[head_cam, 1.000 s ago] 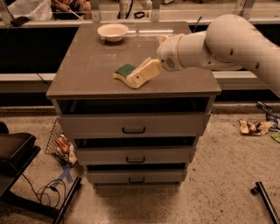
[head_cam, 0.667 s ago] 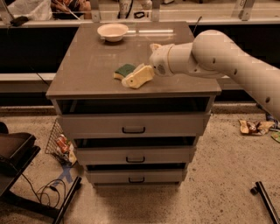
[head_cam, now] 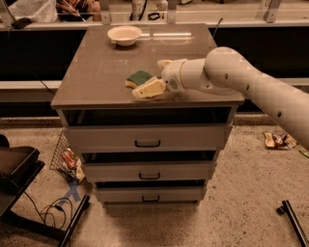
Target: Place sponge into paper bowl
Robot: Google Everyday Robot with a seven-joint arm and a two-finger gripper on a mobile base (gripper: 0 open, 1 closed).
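Note:
The sponge (head_cam: 139,78), dark green on top with a pale yellow edge, lies flat on the grey cabinet top (head_cam: 96,72), near its front middle. My gripper (head_cam: 155,77) reaches in from the right on the white arm (head_cam: 227,77), low over the top. It is open. Its near pale finger (head_cam: 149,89) lies just in front of the sponge and its far finger (head_cam: 164,63) is behind and to the right. The sponge sits at the mouth of the jaws, not gripped. The off-white paper bowl (head_cam: 124,34) stands empty at the back left of the top.
The cabinet has several drawers (head_cam: 147,143) below, the top one slightly open. A counter with clutter (head_cam: 72,7) runs behind. On the floor are a wire basket (head_cam: 65,157), cables (head_cam: 53,210) and wrappers (head_cam: 277,140).
The arm has moved left and lowered toward the sponge, so the open fingers now flank its right end. The sponge and the bowl have not moved.

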